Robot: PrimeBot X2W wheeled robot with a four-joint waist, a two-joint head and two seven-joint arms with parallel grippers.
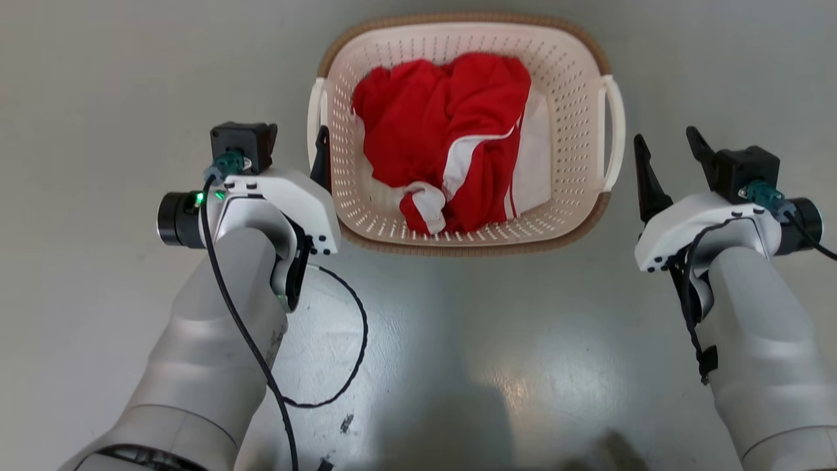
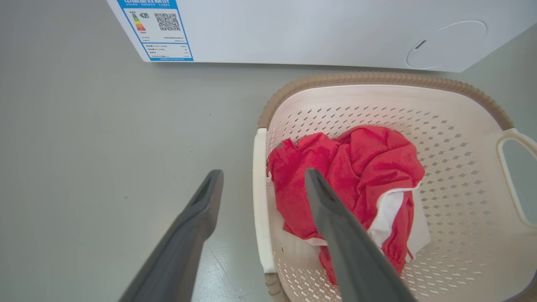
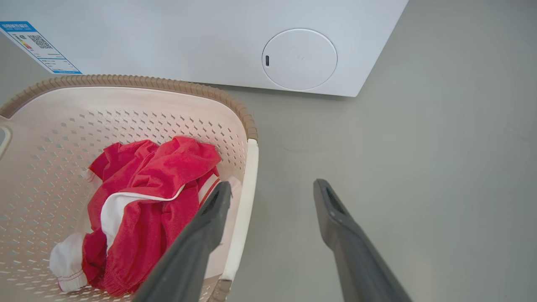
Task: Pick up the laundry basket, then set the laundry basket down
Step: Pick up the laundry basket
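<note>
The laundry basket (image 1: 570,78) stands on the grey floor, cream and perforated with a brown rim, holding red and white clothes (image 1: 451,131). My left gripper (image 1: 297,147) is open at its left handle (image 1: 314,118). In the left wrist view the left gripper (image 2: 262,174) has one finger over the floor and one over the clothes, the handle (image 2: 259,218) lying between them. My right gripper (image 1: 667,140) is open just right of the right handle (image 1: 614,131). In the right wrist view the right gripper (image 3: 272,186) frames that handle (image 3: 245,197) in the same way. Nothing is gripped.
A white washer (image 2: 314,29) with a blue label and a round flap (image 3: 299,59) stands on the floor just beyond the basket. A black cable (image 1: 356,340) loops from my left arm above the floor. Bare grey floor (image 1: 85,98) lies on either side.
</note>
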